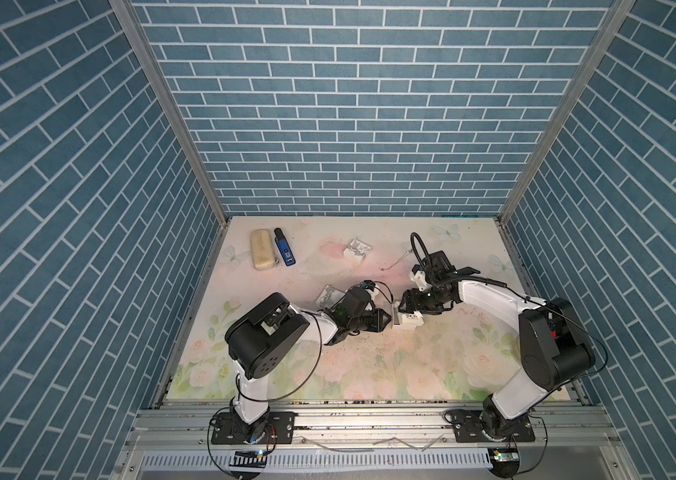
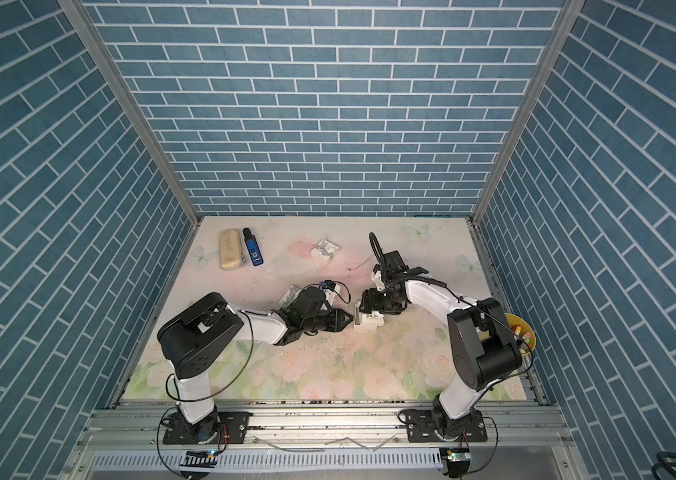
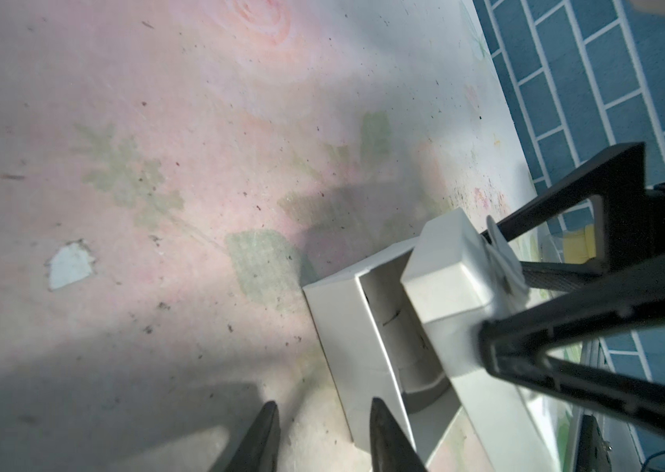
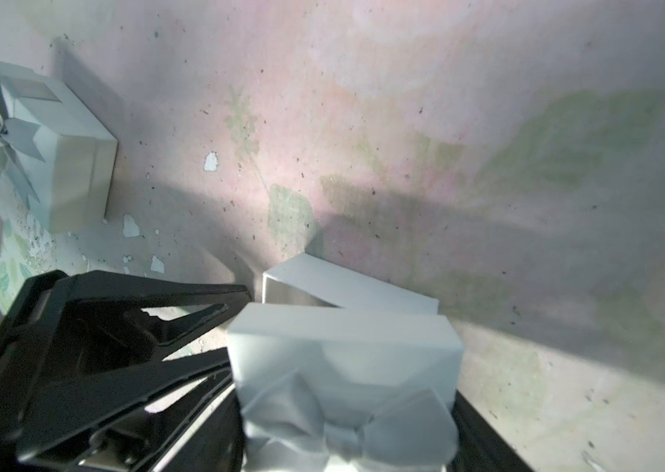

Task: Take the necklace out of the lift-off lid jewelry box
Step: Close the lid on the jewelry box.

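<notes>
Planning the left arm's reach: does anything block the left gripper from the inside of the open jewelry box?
Partly. The lid, held in the right gripper, hangs tilted over part of the box base; the part nearest the left gripper is uncovered. The necklace cannot be made out.

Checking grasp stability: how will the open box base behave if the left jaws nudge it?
The box base looks like thin hollow card, so it is probably light and apt to slide. Its thin walls may flex if pinched. Flat-bottomed, it should not roll.
</notes>
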### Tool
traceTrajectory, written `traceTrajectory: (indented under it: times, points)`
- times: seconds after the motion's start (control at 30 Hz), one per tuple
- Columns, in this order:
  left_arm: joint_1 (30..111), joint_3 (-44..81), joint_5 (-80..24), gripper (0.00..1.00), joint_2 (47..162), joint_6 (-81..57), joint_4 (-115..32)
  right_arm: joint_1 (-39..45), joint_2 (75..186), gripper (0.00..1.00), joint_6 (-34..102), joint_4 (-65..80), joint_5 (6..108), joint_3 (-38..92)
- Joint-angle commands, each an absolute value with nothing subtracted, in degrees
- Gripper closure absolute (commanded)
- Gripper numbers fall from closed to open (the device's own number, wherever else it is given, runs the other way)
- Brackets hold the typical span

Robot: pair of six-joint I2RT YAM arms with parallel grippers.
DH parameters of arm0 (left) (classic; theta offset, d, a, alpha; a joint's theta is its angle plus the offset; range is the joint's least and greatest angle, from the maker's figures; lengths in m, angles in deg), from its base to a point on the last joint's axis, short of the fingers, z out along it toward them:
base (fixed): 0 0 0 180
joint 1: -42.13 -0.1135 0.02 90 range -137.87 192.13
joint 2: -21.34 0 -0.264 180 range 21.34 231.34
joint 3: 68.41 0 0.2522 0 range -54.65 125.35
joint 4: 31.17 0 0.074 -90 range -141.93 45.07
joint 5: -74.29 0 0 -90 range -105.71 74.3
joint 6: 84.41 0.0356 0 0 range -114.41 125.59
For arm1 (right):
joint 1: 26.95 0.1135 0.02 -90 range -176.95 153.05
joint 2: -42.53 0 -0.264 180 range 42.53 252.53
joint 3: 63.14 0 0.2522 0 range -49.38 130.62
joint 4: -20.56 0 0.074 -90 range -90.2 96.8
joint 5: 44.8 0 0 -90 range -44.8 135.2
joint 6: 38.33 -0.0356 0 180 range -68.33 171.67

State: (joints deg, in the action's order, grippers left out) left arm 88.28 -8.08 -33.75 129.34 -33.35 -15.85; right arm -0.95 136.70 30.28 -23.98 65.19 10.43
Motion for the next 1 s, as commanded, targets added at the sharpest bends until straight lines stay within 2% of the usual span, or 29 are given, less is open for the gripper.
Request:
traceTrajectory:
  times: [0.0, 0.63, 0.97]
  points:
    - [88.9, -8.8, -33.4, 0.62, 128.0, -33.5, -15.3, -0.7, 134.6, 0.28, 27.5, -23.7, 63.3, 9.3]
    - [90.6, -8.5, -32.9, 0.62, 128.3, -33.8, -15.0, -0.5, 134.4, 0.27, 24.0, -20.2, 63.5, 6.7]
    - [90.6, -8.1, -33.7, 0.62, 129.2, -33.4, -14.4, -0.3, 138.7, 0.27, 26.8, -20.8, 67.8, 9.3]
